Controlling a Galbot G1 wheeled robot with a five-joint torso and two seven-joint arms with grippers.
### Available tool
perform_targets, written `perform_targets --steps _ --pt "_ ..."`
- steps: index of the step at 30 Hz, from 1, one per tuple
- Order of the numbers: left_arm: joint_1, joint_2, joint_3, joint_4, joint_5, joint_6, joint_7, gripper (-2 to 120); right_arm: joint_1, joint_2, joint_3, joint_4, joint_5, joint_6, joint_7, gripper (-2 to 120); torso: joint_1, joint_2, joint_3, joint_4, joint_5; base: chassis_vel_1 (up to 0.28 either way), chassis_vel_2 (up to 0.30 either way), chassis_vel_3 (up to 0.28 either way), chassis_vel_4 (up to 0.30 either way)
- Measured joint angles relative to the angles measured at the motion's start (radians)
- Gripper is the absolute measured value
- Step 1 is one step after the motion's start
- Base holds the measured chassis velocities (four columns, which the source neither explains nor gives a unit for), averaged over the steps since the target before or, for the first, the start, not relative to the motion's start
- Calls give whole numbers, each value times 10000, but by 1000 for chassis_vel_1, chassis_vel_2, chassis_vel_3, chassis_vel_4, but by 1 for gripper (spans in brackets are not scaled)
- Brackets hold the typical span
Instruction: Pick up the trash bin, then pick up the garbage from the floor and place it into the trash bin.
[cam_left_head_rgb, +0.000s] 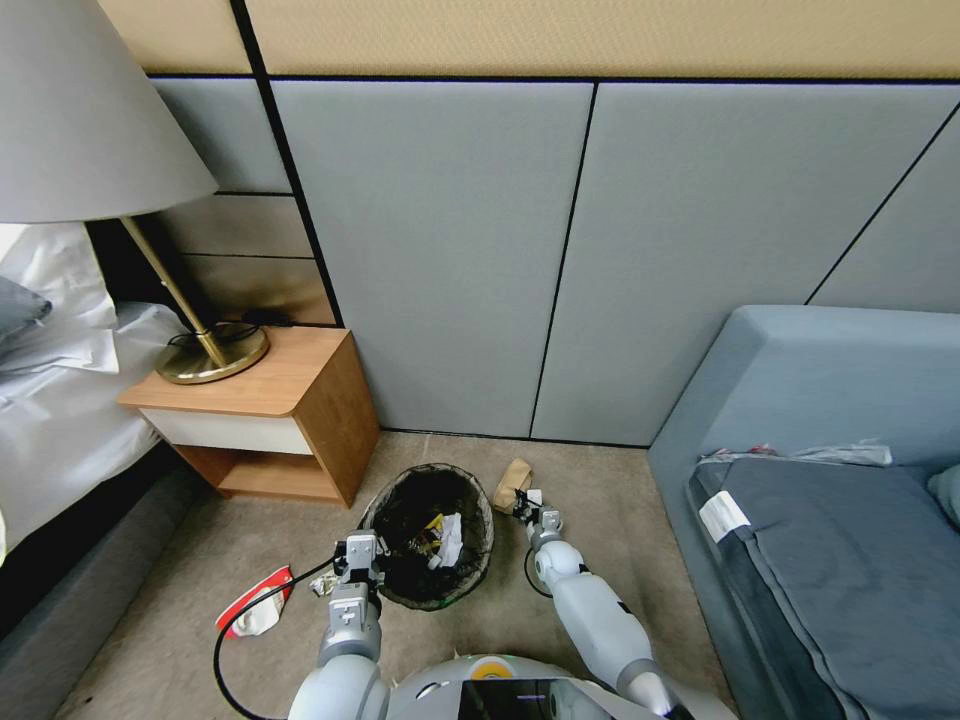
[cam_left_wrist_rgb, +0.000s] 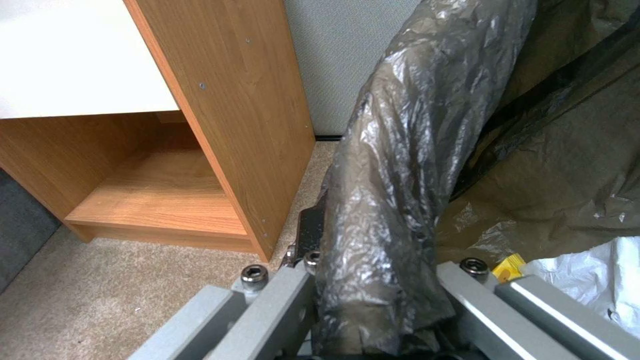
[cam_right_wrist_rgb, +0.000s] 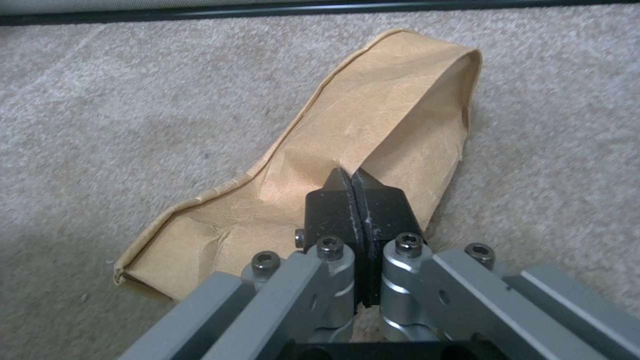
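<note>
The trash bin, lined with a black bag, is held up above the beige floor in front of me. White tissue and a yellow scrap lie inside it. My left gripper is shut on the bin's bag-covered rim; one dark finger shows outside the rim. Just right of the bin lies a brown crumpled paper. My right gripper is shut, its tips pinching a crease of that paper. A red-and-white wrapper lies on the floor left of my left arm.
A wooden nightstand with a brass lamp stands close to the bin's far left, a bed beyond it. A grey-blue sofa fills the right. The grey panel wall is right behind the paper.
</note>
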Motion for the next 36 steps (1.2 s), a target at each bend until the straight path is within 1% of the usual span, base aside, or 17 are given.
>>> perform_targets --steps 11,16,18,19,20,22,23,25,26,27,29,30,31,32,34,35,36 --pt "-30 4 9 -2 -12 0 0 0 -23 -25 55 -33 -172 195 5 0 0 0 0 0 0 0 0 0 0" --pt "-26 4 1 -14 -19 0 0 0 -201 -116 76 452 -365 345 126 0 0 0 0 -2 -4 0 0 0 0" --pt "-36 0 -6 -7 -31 0 0 0 -574 -196 72 1240 -516 517 236 0 0 0 0 -1 1 0 0 0 0" --pt "-36 0 -6 -7 -31 0 0 0 -574 -196 72 1240 -516 517 236 0 0 0 0 -1 1 0 0 0 0" --pt "-43 0 -7 5 -35 -1 0 0 -710 -228 77 1546 -545 571 261 0 0 -1 0 -1 -1 0 0 0 0" --pt "-58 0 -4 22 -40 0 0 0 -1144 -328 99 2601 -637 712 292 0 0 0 0 -2 0 0 0 0 0" --pt "-58 0 -4 22 -40 0 0 0 -1144 -328 99 2601 -637 712 292 0 0 0 0 -2 0 0 0 0 0" --pt "-74 8 -6 25 -47 0 -1 0 -1504 -460 120 3558 -707 821 295 0 1 -1 0 0 -1 0 0 0 0" --pt "-86 14 -8 27 -50 0 -1 0 -1756 -556 145 4266 -757 916 287 0 0 0 0 -2 -2 0 0 0 0" --pt "-86 14 -8 27 -50 0 -1 0 -1756 -556 145 4266 -757 916 287 0 0 0 0 -2 -2 0 0 0 0" --pt "-94 15 -7 27 -53 2 -2 0 -1959 -640 158 4859 -763 999 264 0 0 0 0 -1 -1 0 0 0 0" --pt "-99 13 -6 27 -54 5 -2 0 -2177 -733 173 5499 -763 1156 166 0 0 0 0 -1 -1 0 0 0 0" --pt "-99 13 -6 27 -54 5 -2 0 -2177 -733 173 5499 -763 1156 166 0 0 0 0 -1 -1 0 0 0 0" --pt "-101 12 -4 27 -54 6 -2 0 -2293 -781 183 5856 -765 1284 49 0 0 0 0 -1 -1 0 0 0 0" --pt "-102 6 6 34 -54 10 -3 0 -2658 -920 195 6976 -719 1748 -568 0 0 0 0 -1 0 0 0 0 0" --pt "-102 6 6 34 -54 10 -3 0 -2658 -920 195 6976 -719 1748 -568 0 0 0 0 -1 0 0 0 0 0" --pt "-101 -2 10 60 -53 10 -4 0 -2883 -999 184 7679 -600 2105 -1180 0 0 0 -1 0 -3 0 0 0 0"
